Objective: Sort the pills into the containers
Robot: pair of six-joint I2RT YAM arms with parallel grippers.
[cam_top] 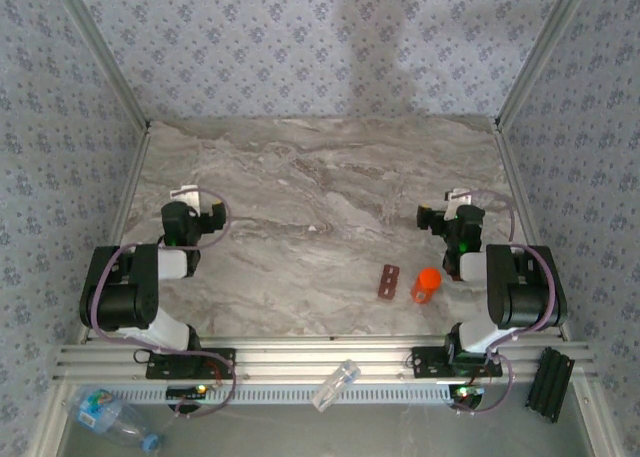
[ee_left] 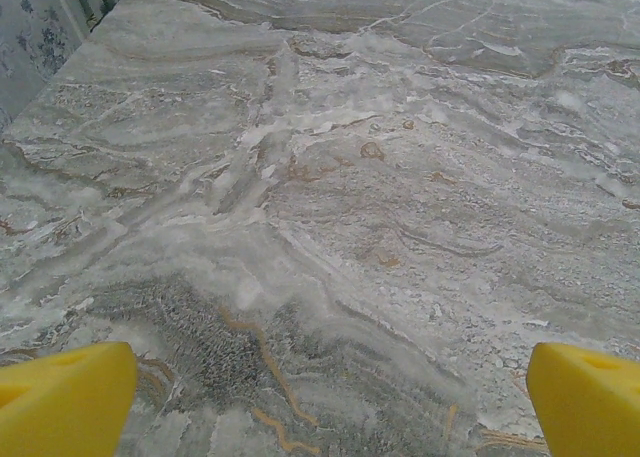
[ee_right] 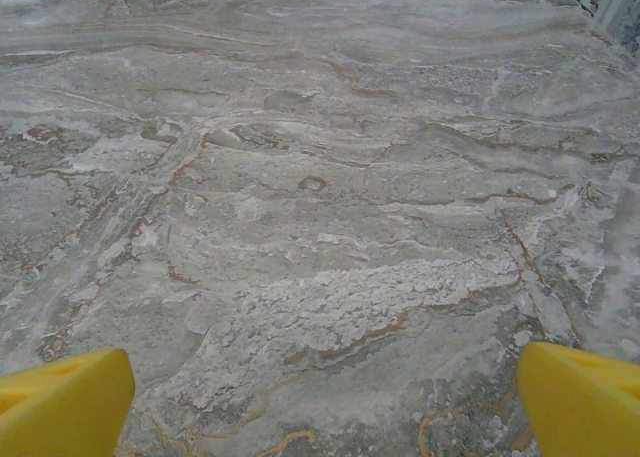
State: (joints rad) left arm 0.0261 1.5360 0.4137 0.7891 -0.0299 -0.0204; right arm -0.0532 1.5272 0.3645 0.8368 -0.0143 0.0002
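Note:
A small orange-red pill bottle, the container [cam_top: 425, 285], lies on the marble table near the right arm's base. Just left of it is a flat brown-red strip [cam_top: 388, 282] with small dots; I cannot tell whether it holds pills. My right gripper [cam_top: 458, 197] [ee_right: 325, 402] hovers farther back than the bottle, open, its yellow fingertips [ee_right: 65, 397] wide apart over bare marble. My left gripper [cam_top: 186, 194] [ee_left: 330, 402] is at the table's left side, also open, with yellow fingertips [ee_left: 65, 392] apart and nothing between them.
A small clear plastic container [cam_top: 337, 385] lies on the aluminium rail [cam_top: 300, 362] at the front. A clear water bottle with a blue label [cam_top: 108, 415] lies below the rail at the left. A black block [cam_top: 552, 382] sits at the front right. Patterned walls enclose the table.

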